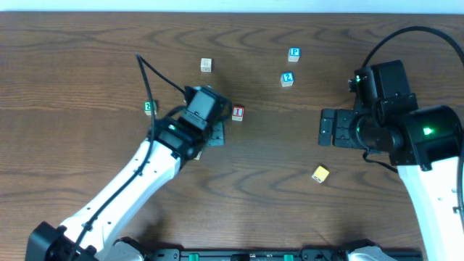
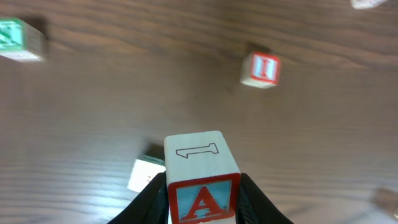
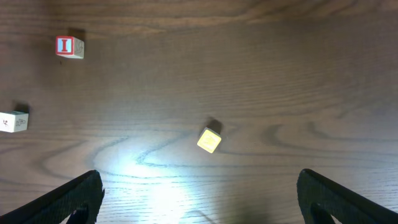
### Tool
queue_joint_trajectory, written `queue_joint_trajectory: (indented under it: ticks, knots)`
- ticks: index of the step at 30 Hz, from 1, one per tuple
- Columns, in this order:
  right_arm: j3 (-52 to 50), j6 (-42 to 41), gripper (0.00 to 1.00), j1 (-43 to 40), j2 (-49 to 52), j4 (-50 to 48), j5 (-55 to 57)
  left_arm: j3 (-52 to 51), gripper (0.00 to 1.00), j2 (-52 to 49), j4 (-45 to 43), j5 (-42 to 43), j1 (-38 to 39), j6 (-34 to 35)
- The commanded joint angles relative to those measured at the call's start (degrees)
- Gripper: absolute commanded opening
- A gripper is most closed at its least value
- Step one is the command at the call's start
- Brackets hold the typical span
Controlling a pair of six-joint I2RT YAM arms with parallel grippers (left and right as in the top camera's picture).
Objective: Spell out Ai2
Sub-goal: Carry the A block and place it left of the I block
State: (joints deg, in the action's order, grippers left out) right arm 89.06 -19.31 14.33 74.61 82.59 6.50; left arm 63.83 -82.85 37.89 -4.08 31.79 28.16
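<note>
Left gripper (image 2: 202, 202) pinches the A (image 2: 203, 198), hidden beneath it overhead; right gripper (image 3: 198, 193) gapes empty, fingers (image 3: 68, 199) cropped.

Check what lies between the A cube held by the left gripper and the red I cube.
Nothing: in the left wrist view, only bare table separates the A cube in the left gripper from the I cube.

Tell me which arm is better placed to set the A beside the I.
Left. The left pincer grips the A cube, with the I cube just ahead; the right pincer is open and empty.
</note>
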Motion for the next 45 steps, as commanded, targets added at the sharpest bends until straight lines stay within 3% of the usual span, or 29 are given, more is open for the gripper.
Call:
queue_joint_trajectory:
  ticks: [1,11,22,26,32,35,45]
  knots:
    - [-0.31,-0.42,0.99,0.00,-0.13,-0.33,0.79,1.64,0.28,-0.50,0.59,-0.15,-3.17,-7.28]
    - [-0.31,-0.42,0.99,0.00,0.02,-0.94,0.81,15.19,0.27,-15.47,7.85,2.86,-7.43,-12.57]
    - [-0.98,-0.42,0.99,0.00,0.02,-0.94,0.81,23.93,0.27,-30.93,9.77,17.20,-8.28,-16.76]
    - [-3.06,-0.42,0.99,0.00,0.02,-1.40,0.83,23.93,0.23,-33.16,7.76,17.22,-8.66,-17.49]
    - [-10.05,-1.38,0.99,0.00,0.02,-5.18,0.81,24.00,0.32,-33.48,4.35,17.16,-8.90,-18.10]
    - [-12.63,-3.65,0.99,0.26,-0.46,-7.85,0.46,24.00,0.27,-33.51,2.99,16.22,-8.90,-18.82]
    - [-12.90,-3.61,0.99,1.95,-4.31,-11.65,-0.11,23.98,0.32,-33.53,1.92,15.19,-8.92,-19.17]
